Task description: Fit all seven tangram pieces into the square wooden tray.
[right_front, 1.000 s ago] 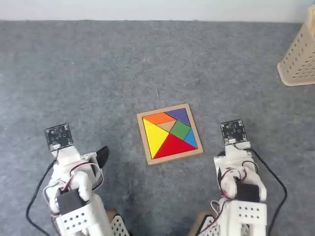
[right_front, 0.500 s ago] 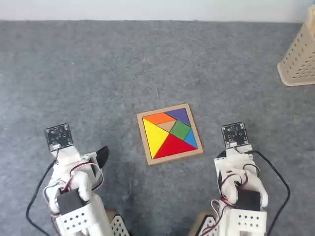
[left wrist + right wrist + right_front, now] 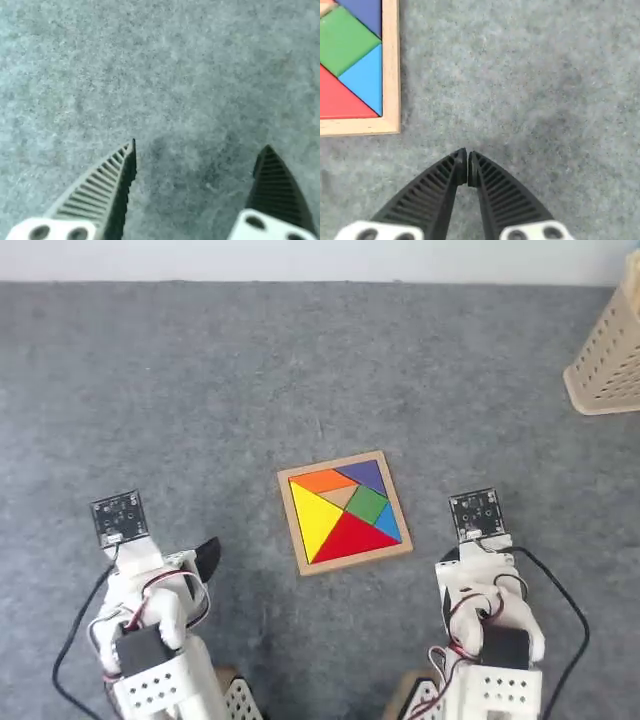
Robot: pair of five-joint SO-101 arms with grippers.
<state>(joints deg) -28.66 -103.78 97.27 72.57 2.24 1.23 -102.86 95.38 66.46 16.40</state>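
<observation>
The square wooden tray [image 3: 352, 561] lies in the middle of the grey mat, holding the yellow [image 3: 314, 519], red [image 3: 355, 536], orange [image 3: 323, 480], purple [image 3: 366, 475], green [image 3: 367, 504], light blue [image 3: 388, 524] and tan [image 3: 341, 497] pieces flush inside it. My left gripper [image 3: 199, 147] stands open over bare mat, well to the tray's left, with nothing between its fingers. My right gripper [image 3: 467, 154] is shut and empty, just off the tray's corner [image 3: 391, 60], where the green [image 3: 345, 40], light blue [image 3: 366, 80] and red [image 3: 340, 102] pieces show.
A cream perforated container [image 3: 610, 350] stands at the far right edge. Grey mat [image 3: 200, 390] stretches around the tray on all sides. Both arm bases sit at the front edge, left [image 3: 150, 640] and right [image 3: 490, 640].
The right arm has drawn back slightly toward the front edge, away from the tray. The left arm and the tray's pieces have not moved.
</observation>
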